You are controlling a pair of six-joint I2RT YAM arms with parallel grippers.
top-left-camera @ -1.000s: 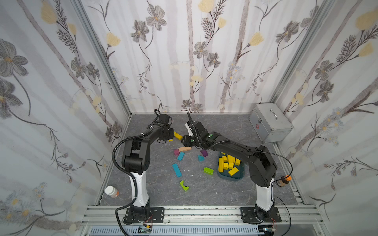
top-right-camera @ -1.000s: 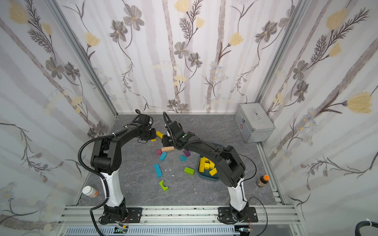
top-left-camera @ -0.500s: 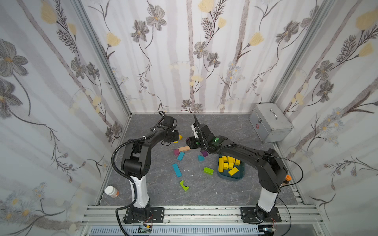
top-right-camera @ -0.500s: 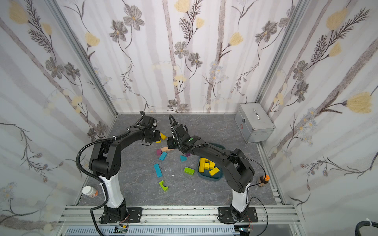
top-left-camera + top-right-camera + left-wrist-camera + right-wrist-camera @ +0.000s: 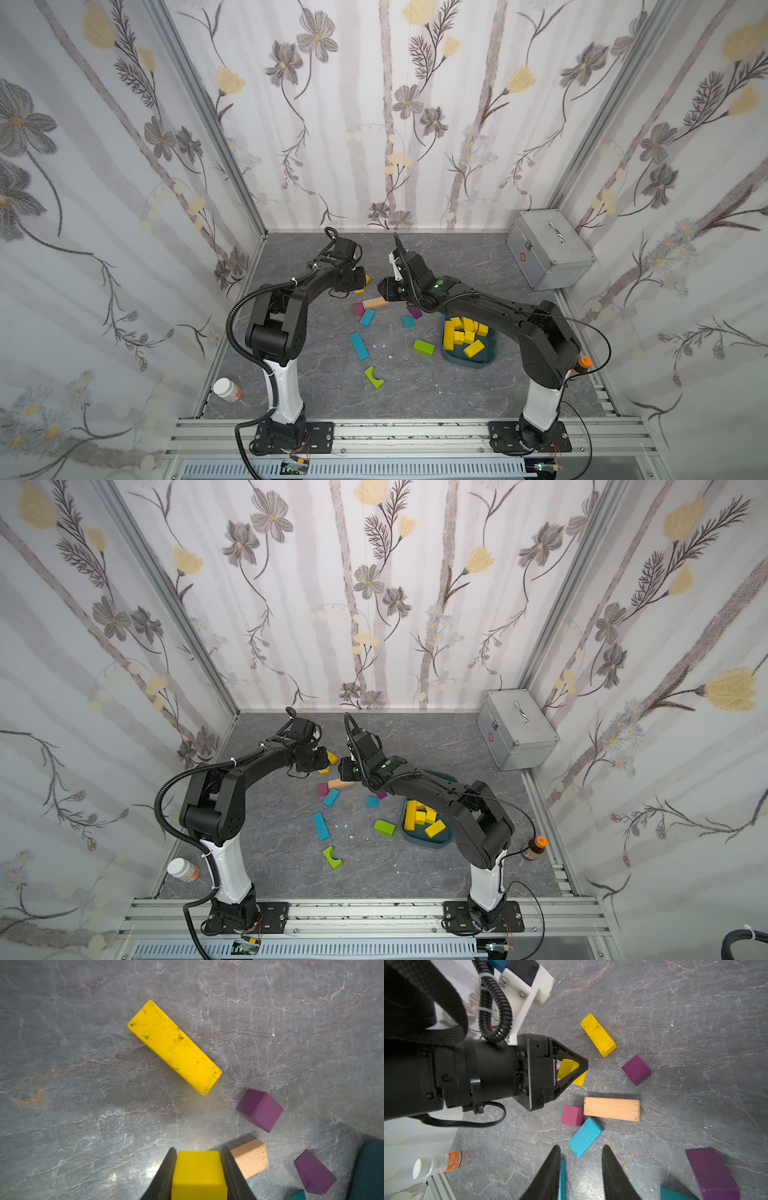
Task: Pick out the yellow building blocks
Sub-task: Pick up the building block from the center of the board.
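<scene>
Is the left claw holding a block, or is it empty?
Holding one. The left gripper is shut on a yellow cube; its fingers press both sides of it.

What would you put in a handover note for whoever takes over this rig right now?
Left pincer: shut on a yellow cube.
Right pincer: jaws apart, nothing between them, facing the left one.
Done: a heap of yellow blocks lies in the teal tray.
Left: put the held cube in the tray, then fetch the yellow bar lying loose near a purple cube. No other yellow block shows outside the tray.
</scene>
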